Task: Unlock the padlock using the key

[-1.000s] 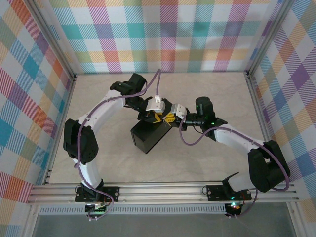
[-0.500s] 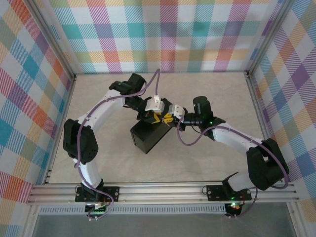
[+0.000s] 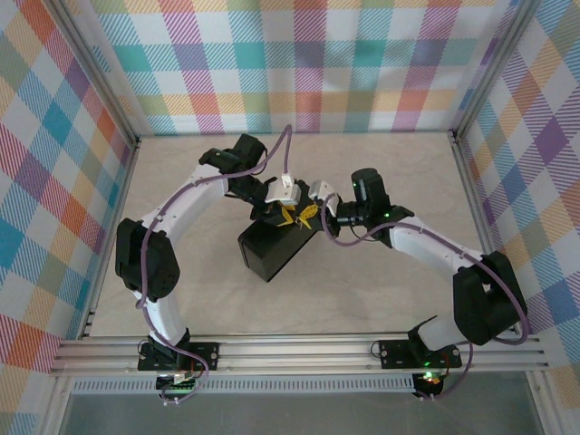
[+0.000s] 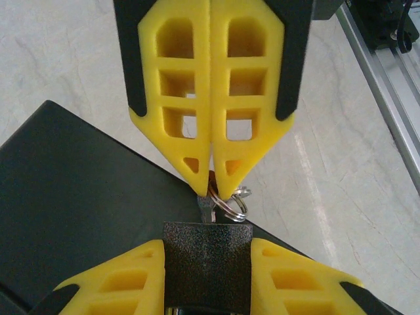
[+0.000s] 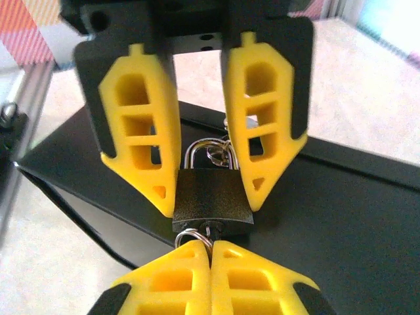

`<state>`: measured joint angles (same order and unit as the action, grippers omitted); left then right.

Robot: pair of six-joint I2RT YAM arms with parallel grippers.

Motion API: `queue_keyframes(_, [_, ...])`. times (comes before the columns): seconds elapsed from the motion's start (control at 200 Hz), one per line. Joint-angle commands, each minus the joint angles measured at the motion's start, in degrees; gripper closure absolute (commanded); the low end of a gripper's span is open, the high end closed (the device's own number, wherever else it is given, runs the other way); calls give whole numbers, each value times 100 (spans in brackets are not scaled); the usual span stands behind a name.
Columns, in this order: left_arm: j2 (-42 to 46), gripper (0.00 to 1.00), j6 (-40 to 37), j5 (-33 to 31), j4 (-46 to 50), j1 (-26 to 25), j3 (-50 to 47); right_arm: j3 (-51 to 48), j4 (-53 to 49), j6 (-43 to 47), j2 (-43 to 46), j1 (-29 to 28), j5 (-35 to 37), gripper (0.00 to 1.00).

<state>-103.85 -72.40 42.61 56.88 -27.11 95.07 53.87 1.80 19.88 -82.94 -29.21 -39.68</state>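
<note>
At mid-table, the right gripper is pressing its yellow fingers fully together on the key. The key's small silver blade is meeting the underside of the padlock, and a wire ring is hanging beside it. The left gripper is clamping the padlock's dark body between partly parted fingers. Both are working just above the black box, which is sitting on the pale table.
</note>
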Motion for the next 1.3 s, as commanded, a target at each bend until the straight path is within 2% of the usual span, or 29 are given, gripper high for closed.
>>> queue_keyframes(0.0, [-47,86,88,248,-33,-119,-166,157,281,-2238,-116,-174,-839,100])
queue_keyframes(0.31, [27,85,66,333,-26,-175,-138,227,330,-4514,-117,-445,-481,100])
queue_keyframes(0.525, [105,84,287,191,-379,-207,-317,-130,873,-6246,-164,-447,-267,100])
queue_keyframes(0.67, [227,83,323,153,-495,-207,-359,-214,1010,-6767,10,-450,-81,100])
queue_keyframes(0.74, [217,82,313,155,-408,-198,-274,-106,776,-6510,70,-455,-81,100])
queue_keyframes(0.845, [185,82,266,85,-267,-172,-190,155,-390,-5477,272,-383,322,100])
queue_keyframes(1.035, [271,82,166,98,-113,-128,-303,150,-1135,-4122,720,73,653,80])
queue_keyframes(1.16, [249,76,200,186,-90,-114,-238,153,-1148,-3062,710,74,291,69])
queue_keyframes(1.295, [167,64,289,169,-78,-119,-136,232,-1267,-2590,580,74,294,67])
